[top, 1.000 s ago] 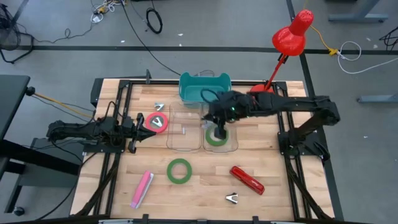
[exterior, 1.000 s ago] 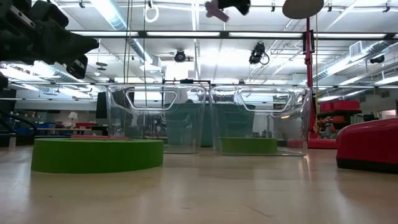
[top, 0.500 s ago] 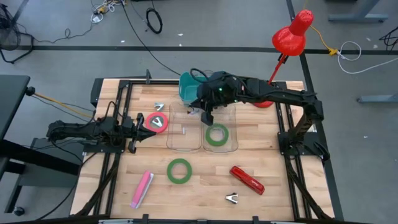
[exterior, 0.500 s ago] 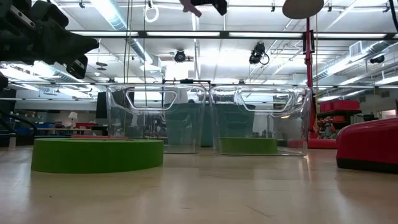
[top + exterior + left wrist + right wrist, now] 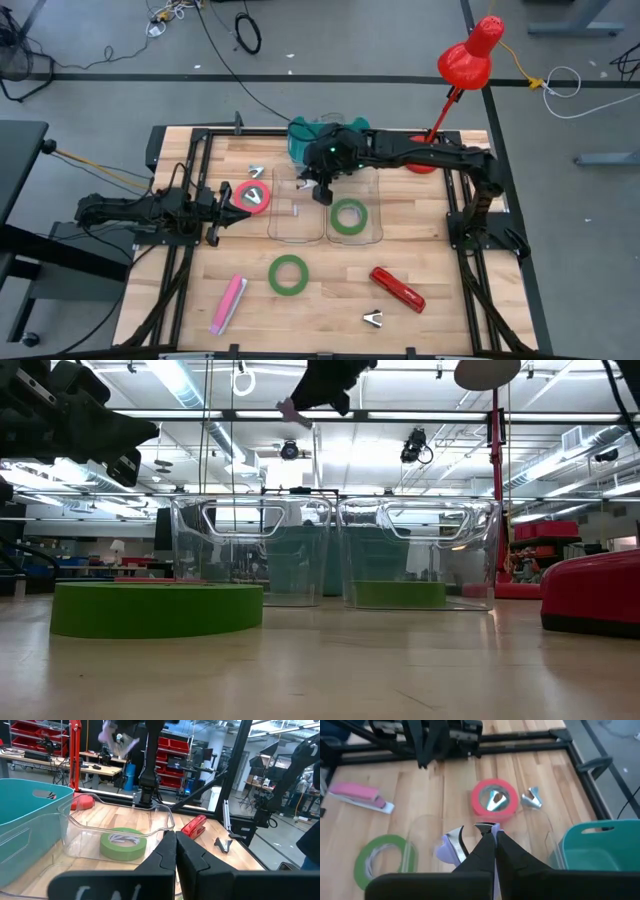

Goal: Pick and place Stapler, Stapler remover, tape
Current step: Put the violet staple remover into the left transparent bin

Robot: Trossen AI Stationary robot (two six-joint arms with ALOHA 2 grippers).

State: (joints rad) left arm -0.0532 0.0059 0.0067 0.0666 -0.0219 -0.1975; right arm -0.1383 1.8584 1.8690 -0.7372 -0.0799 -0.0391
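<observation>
My right gripper (image 5: 322, 192) hangs above the left clear bin (image 5: 296, 212), shut on a lavender-and-metal stapler remover (image 5: 451, 847), which also shows in the low view as the stapler remover (image 5: 290, 408). One green tape (image 5: 348, 216) lies flat in the right clear bin (image 5: 372, 232). Another green tape (image 5: 288, 274) and a red-pink tape (image 5: 253, 196) lie flat on the table. A pink stapler (image 5: 228, 303) and a red stapler (image 5: 398, 288) lie near the front. My left gripper (image 5: 214, 222) rests shut at the table's left. My right gripper pinches the stapler remover between its two fingertips, at one of its lavender handles. The fingers slant down from the table's right. The other lavender handle (image 5: 444, 854) and one metal jaw stick out to one side of the fingers. The remover is lifted clear, high above the bins.
A teal bin (image 5: 300, 140) stands behind the clear bins, with a red lamp (image 5: 466, 58) at the far right. Loose stapler removers lie at the far left (image 5: 257, 172), inside the red-pink tape (image 5: 494, 800) and near the front (image 5: 373, 318).
My right gripper has gone toward the table's left edge, from over the right clear bin to over the left one, and has sunk a little. It stays shut on the stapler remover, which travels with it. The green tape stays in the right bin.
</observation>
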